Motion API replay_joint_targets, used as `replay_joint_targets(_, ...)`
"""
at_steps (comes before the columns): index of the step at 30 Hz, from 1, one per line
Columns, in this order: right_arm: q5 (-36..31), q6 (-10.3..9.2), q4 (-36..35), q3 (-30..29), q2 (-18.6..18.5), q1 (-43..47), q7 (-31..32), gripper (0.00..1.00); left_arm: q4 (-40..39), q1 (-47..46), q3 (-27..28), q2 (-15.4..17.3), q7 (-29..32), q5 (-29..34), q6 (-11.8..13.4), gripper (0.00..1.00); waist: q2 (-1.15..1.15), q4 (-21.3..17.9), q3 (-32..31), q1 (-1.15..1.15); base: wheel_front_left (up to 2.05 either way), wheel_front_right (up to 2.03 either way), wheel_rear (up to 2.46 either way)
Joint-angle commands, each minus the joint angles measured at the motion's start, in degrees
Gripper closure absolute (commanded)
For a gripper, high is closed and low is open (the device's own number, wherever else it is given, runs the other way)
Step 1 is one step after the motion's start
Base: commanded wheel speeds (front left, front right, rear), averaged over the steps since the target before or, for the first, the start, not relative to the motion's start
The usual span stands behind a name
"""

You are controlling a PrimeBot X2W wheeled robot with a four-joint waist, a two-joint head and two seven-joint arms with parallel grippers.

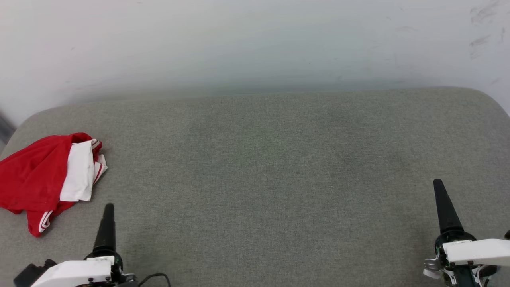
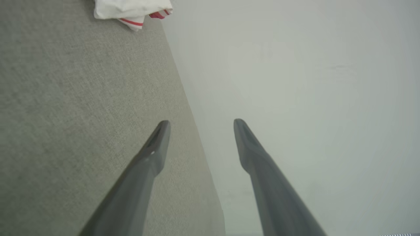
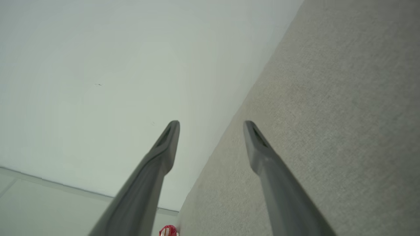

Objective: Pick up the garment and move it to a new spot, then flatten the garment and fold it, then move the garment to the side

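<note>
The garment (image 1: 44,175) lies bunched at the far left of the grey cushioned surface (image 1: 263,159), red with a white sleeve and red-white striped trim folded on top. A white corner of the garment (image 2: 131,11) shows at the top of the left wrist view, and a small red bit of the garment (image 3: 169,231) at the bottom of the right wrist view. My left gripper (image 1: 108,207) hovers just right of and below the heap, apart from it; its fingers (image 2: 157,144) stand open and empty. My right gripper (image 1: 438,183) is at the lower right, its fingers (image 3: 259,144) open and empty.
A pale wall (image 1: 255,44) rises behind the surface's far edge. The surface has rounded corners at the far left and far right. The wide middle of the cushion lies between the two grippers.
</note>
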Motion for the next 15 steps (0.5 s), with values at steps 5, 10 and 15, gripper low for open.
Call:
replay_joint_targets(5, -11.0, 0.01, -4.9, 0.9, -0.1, -0.4, -1.6, 0.00, -3.4, -0.4, 2.6, 0.2, -1.6, 7.1, -0.1, 0.00, 0.00, 0.0, 0.2, 0.00, 0.00, 0.00, 0.00)
replay_joint_targets(10, -21.1, 0.01, -8.3, 1.8, -0.1, -0.5, -2.6, 0.00, -8.1, -0.6, 3.5, 0.2, -2.5, 16.2, 0.6, 0.00, 0.00, -0.1, 0.4, 0.00, 0.00, 0.00, 0.00)
replay_joint_targets(15, -30.9, 0.02, -11.8, 2.5, -0.1, -0.5, -3.9, 0.00, -16.2, 1.0, -1.7, 0.3, -3.9, 29.7, 4.9, 0.00, 0.00, -0.2, 0.7, 0.00, 0.00, 0.00, 0.00)
